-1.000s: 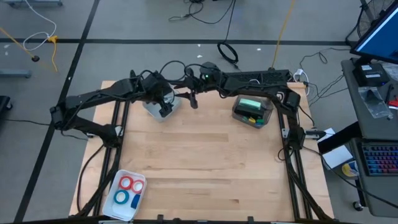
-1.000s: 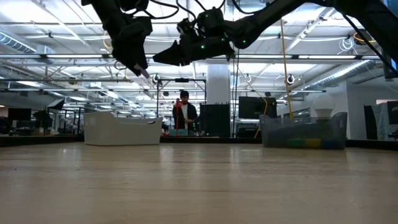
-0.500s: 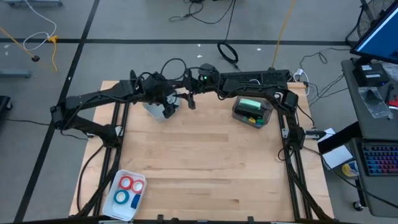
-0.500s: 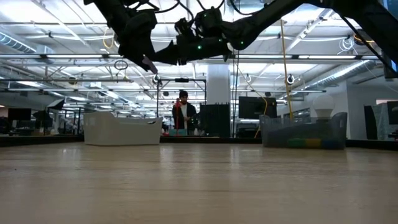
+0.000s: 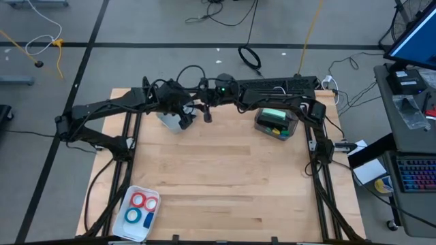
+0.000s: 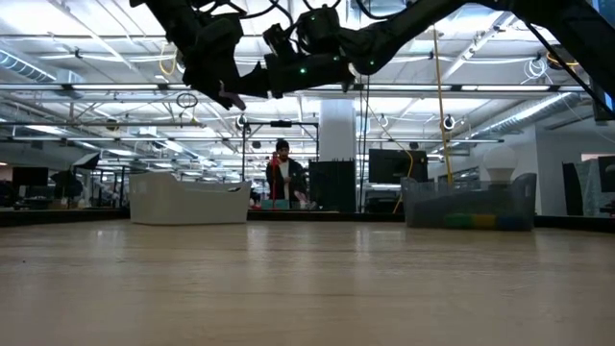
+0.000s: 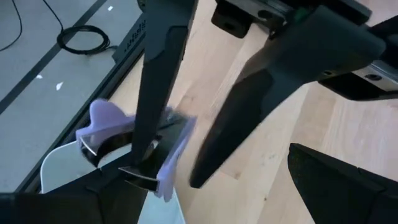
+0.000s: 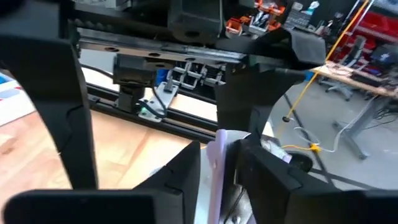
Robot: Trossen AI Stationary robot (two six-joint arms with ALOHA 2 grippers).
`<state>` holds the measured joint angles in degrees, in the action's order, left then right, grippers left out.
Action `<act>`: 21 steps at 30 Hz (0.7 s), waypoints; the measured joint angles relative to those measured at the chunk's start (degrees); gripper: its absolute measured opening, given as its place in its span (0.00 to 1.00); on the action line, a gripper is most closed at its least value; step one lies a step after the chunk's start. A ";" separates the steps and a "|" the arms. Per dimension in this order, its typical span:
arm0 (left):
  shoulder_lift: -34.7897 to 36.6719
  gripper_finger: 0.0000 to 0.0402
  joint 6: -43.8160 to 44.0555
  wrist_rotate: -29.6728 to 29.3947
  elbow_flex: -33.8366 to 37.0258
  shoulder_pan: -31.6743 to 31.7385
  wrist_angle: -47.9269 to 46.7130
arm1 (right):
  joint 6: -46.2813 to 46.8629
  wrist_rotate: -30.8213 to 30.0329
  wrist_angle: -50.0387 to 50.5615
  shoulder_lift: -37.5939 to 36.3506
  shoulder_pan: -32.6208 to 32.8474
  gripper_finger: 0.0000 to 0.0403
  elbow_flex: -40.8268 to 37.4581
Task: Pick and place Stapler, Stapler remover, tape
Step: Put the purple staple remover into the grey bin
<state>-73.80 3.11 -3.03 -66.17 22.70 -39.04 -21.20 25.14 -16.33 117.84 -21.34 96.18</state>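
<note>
The stapler remover (image 7: 177, 143), lavender with a black middle and metal claws, hangs in the air at the table's far left, just above the white bin (image 5: 170, 122). My right gripper (image 5: 206, 116) is shut on it, also seen in its own wrist view (image 8: 219, 149). My left gripper (image 5: 184, 117) is open right beside it. One of its fingers (image 8: 261, 87) stands close to the remover; I cannot tell whether they touch. Red and blue tape rolls (image 5: 139, 201) lie flat in a white tray (image 5: 129, 194) at the near left corner. My right gripper pinches the stapler remover between its two fingers, on a lavender handle edge (image 8: 217, 167). The fingers reach nearly level to it from the table's right side. The remover is lifted clear of the bin and the table.
A clear bin (image 5: 276, 122) holding green and yellow items stands at the far right. The wooden tabletop between the bins and the tape tray is bare. Both arms cross high over the far edge (image 6: 288, 67). A person (image 6: 282, 173) stands in the room beyond the table.
My right gripper has moved toward the table's left edge and closed in on my left gripper above the white bin. My left gripper has shifted a little toward it. The two now stand tip to tip.
</note>
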 joint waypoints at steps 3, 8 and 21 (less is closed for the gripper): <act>0.00 0.91 0.04 -0.96 0.00 0.11 -0.10 | -0.76 -1.27 -0.67 0.49 0.21 0.19 0.00; -0.13 0.91 1.12 -4.11 0.28 0.26 -2.51 | 4.28 -1.40 -5.31 4.16 0.28 0.04 0.09; 0.02 0.91 0.23 -7.19 -0.04 1.29 -8.61 | 5.56 -1.13 -3.38 6.04 0.11 0.00 -0.02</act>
<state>-73.78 3.35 -10.22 -66.22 23.99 -47.65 -15.64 24.01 -19.71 123.88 -21.23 96.16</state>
